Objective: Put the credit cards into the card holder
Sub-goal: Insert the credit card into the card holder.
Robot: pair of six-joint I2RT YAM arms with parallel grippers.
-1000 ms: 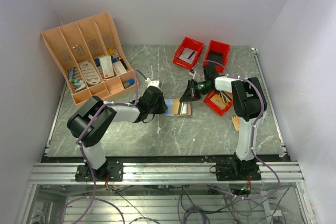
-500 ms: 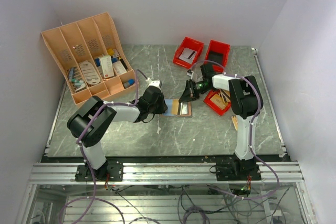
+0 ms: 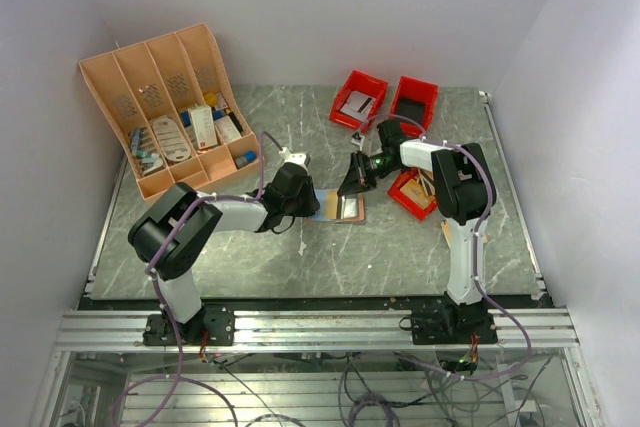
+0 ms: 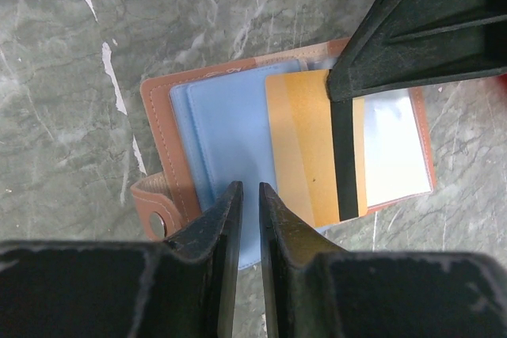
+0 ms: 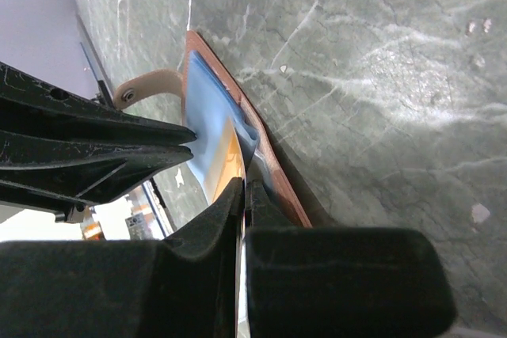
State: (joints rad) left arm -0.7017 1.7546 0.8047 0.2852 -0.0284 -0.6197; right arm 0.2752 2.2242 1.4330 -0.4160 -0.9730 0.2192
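Movement is slight and all on one side in the top external view. Compared with a second ago, the right arm's elbow has swung in towards the middle of the frame. Its black two-finger right gripper has slid a little to the left, so its tip now hangs over the small tan-brown leather folding card holder. The holder lies open on the grey-green marbled table at the centre of the frame. The black left gripper has not shifted and stays at the holder's left edge. I judge that a card is being fed in and that the insertion is not finished.

In the left wrist view the holder fills the middle. It has a stitched brown border and a snap tab with a round metal stud at lower left. Pale blue plastic sleeves lie inside. A gold-orange card with a black stripe lies across them, and the right gripper reaches down from the upper right onto the card's top edge. At the bottom edge the left fingers stand narrow, slightly apart over a blue sleeve, gripping nothing.

In the right wrist view the right jaws are closed tight on the thin card. Orange shows just past their tips, against the lifted sleeve. I cannot tell how deep it sits.
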